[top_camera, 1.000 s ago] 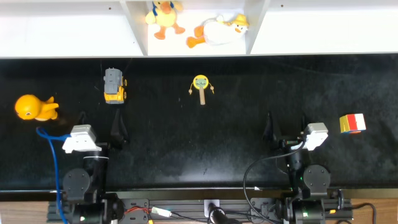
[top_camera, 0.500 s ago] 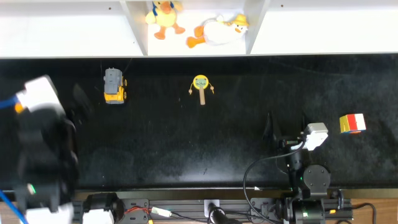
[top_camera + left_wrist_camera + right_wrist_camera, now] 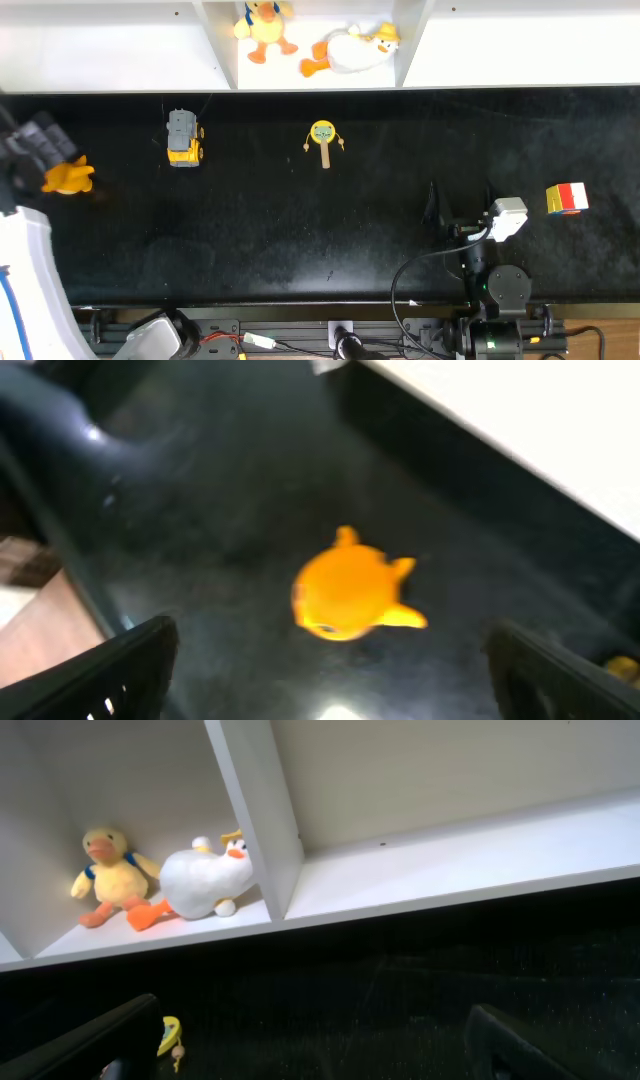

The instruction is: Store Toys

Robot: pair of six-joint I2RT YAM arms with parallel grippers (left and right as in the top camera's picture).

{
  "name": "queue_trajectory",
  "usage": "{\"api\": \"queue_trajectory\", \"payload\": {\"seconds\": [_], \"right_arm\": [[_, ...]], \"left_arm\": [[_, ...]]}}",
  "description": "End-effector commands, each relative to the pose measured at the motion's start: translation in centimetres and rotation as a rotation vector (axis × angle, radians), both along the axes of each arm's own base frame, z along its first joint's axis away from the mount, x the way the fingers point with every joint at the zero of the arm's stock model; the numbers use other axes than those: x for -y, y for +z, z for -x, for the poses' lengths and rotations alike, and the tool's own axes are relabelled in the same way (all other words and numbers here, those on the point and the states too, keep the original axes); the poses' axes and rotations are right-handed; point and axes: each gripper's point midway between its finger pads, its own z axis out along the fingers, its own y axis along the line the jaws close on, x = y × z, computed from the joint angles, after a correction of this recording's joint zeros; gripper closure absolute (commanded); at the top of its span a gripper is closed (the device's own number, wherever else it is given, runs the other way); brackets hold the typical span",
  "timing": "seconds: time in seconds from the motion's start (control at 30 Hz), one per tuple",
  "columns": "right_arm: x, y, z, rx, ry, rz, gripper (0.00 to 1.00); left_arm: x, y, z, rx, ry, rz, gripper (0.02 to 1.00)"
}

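Left gripper (image 3: 330, 645) spread wide over orange duck toy (image 3: 350, 595), apparently clear of it, right gripper (image 3: 458, 205) spread, low over black table (image 3: 300, 235).

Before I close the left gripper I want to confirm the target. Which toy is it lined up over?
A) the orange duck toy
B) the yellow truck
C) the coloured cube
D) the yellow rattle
A: the left wrist view shows the orange duck toy lying on the black mat beneath the left gripper, whose fingers stand wide open to either side of it.
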Motion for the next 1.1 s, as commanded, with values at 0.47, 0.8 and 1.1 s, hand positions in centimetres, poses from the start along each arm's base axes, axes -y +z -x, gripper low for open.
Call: {"api": "queue_trajectory", "payload": {"seconds": [0.47,0.8,1.1], "right_arm": [[0.0,-0.3,0.0,0.002,-0.003,-0.003,0.007],[0.0,-0.3,0.0,0.002,-0.003,-0.003,0.005],[0.0,-0.3,0.0,0.002,-0.003,-0.003,0.005]], "left_arm": [[-1.7,-4.2,-0.1,0.105,-0.456,0.109,0.023],[-1.0,-9.7,-0.3,0.081,-0.544,0.083,0.020],[-1.3,-12.7,-1.2,0.092,-0.562,0.106,0.023]]}}
